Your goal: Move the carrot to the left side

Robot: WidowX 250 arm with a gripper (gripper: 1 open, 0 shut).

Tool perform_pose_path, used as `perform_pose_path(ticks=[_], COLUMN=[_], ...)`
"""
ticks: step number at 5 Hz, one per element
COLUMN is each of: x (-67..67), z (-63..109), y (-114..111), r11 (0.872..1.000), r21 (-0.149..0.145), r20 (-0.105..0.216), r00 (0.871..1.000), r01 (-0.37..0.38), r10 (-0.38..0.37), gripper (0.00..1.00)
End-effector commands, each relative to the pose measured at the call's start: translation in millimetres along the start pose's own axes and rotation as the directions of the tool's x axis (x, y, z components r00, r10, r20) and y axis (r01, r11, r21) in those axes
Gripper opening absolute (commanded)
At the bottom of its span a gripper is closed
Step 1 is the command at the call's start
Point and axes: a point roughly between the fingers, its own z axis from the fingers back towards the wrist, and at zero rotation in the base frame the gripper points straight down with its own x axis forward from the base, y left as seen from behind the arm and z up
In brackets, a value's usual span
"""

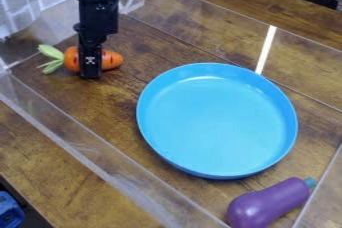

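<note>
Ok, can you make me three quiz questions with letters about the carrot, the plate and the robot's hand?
1. Where is the carrot?
A. On the plate
B. On the table at the upper left, away from the plate
C. Next to the eggplant

2. What colour is the plate?
A. Blue
B. Red
C. Green

3. What is the end effector doing?
A. Hanging open above the plate
B. Holding the eggplant
C. Shut on the carrot

Answers:
1 B: the carrot lies on the wooden table, far from the eggplant at the lower right.
2 A: the round plate is bright blue.
3 C: its fingers are closed around the carrot's middle.
</note>
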Motion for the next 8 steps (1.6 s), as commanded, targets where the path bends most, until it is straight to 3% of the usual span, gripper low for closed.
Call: perform_pose_path(ticks=[1, 8], x=[-8.1, -15.4], z=[16.3, 15.2], y=[2.6, -7.5], r11=[0.999, 0.997], r21=[0.028, -0.053], r20=[0.039, 0.119], r00=[0.999, 0.991], r01=[-0.030, -0.056], r10=[0.029, 0.062], gripper=[0.00, 0.00])
